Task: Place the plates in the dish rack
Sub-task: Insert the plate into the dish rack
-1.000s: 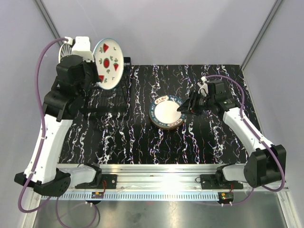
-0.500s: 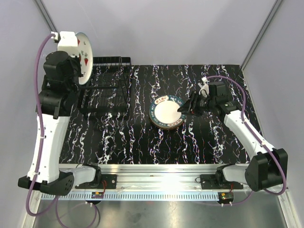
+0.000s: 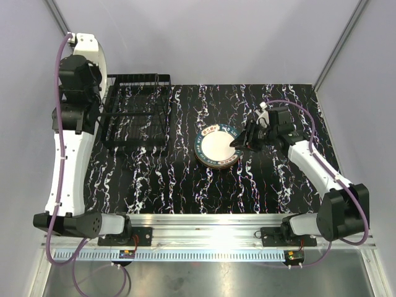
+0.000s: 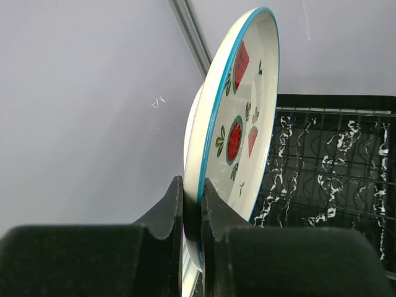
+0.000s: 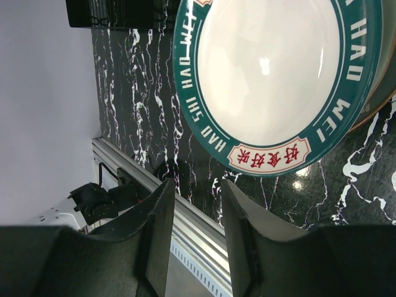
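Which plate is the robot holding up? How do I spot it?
Find the black wire dish rack at the table's far left. Beside it, the left arm's jaws pinch a plate standing on edge. It has a blue rim and red watermelon pictures, unlike the green-rimmed plate lying flat mid-table.

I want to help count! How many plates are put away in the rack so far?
One stands in the dish rack so far. The left gripper pinches the watermelon plate upright beside it. The teal-rimmed plate, atop another, sits on the table by the open right gripper.
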### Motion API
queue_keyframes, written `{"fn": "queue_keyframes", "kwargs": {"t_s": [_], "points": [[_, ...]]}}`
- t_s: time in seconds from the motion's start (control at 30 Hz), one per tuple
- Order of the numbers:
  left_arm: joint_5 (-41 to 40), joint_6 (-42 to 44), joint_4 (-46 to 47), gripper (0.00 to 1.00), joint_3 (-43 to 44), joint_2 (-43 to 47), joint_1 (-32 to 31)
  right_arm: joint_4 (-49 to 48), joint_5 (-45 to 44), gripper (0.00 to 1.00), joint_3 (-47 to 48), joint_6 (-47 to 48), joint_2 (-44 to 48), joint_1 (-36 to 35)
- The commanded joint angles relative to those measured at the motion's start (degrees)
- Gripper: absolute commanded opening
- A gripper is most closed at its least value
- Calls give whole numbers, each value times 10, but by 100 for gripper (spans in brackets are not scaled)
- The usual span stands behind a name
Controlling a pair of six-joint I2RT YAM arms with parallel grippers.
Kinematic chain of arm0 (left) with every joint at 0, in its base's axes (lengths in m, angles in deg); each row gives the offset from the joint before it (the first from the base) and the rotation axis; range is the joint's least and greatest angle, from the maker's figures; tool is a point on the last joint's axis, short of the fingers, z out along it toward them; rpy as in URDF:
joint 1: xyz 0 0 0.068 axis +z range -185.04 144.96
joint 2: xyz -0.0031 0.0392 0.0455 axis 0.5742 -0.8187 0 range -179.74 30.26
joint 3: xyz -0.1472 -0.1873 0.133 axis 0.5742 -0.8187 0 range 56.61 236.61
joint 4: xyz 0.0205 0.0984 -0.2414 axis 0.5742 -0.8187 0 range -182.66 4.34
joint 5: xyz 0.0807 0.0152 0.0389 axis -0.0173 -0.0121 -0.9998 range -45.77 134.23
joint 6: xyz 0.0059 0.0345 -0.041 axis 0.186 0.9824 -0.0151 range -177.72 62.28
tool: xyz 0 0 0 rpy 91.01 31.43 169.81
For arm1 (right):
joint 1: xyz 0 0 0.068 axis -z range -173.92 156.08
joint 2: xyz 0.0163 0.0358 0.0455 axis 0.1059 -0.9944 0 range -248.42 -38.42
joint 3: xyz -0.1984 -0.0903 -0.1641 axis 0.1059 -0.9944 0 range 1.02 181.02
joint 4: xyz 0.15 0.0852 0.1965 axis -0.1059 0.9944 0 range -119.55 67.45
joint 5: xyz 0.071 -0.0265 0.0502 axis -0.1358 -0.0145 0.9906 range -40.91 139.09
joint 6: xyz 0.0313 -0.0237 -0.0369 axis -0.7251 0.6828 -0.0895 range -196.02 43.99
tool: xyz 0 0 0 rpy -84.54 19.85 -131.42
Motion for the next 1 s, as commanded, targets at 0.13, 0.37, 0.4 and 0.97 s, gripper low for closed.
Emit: {"fn": "queue_keyframes", "kwargs": {"t_s": [0.13, 0.37, 0.4, 0.97], "points": [[35, 21, 140, 0, 21, 5, 34, -25, 18, 43, 20, 15, -29, -2], [47, 9, 164, 0, -20, 7, 67, -31, 23, 43, 19, 16, -44, -2], [48, 9, 164, 0, -22, 6, 70, -32, 24, 43, 18, 16, -46, -1], [68, 22, 199, 0, -91, 22, 81, -39, 28, 43, 13, 20, -47, -2]]}}
